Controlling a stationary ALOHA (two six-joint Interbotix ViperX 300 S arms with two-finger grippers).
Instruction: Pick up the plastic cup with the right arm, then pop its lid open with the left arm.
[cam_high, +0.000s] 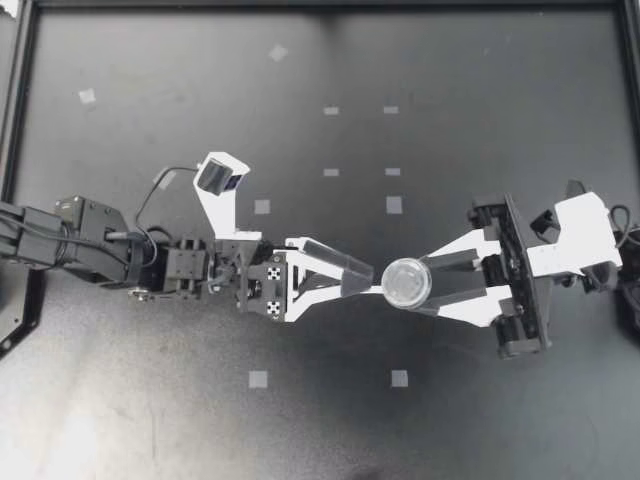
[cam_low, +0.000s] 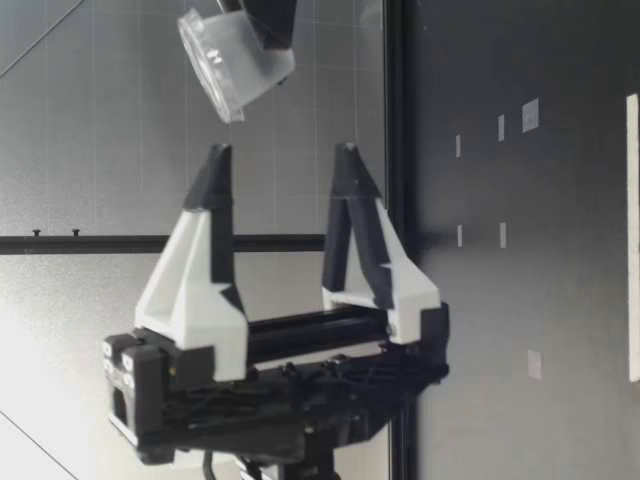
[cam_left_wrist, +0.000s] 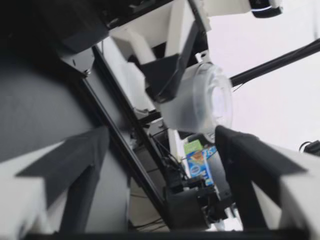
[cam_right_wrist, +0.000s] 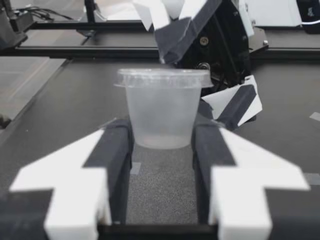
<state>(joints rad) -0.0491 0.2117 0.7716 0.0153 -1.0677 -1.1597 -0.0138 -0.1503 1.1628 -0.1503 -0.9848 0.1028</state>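
The right pincer (cam_high: 412, 286) is clenched on a small clear lidded cup (cam_high: 406, 281), with both fingers pressed to its lower wall from opposite sides. It holds the cup lid uppermost, raised clear of the dark desk (cam_high: 450, 90) near the middle. The left pincer (cam_high: 358, 278) is released with its fingers spread wide, just left of the cup and pointing at it; contact with the cup cannot be determined.
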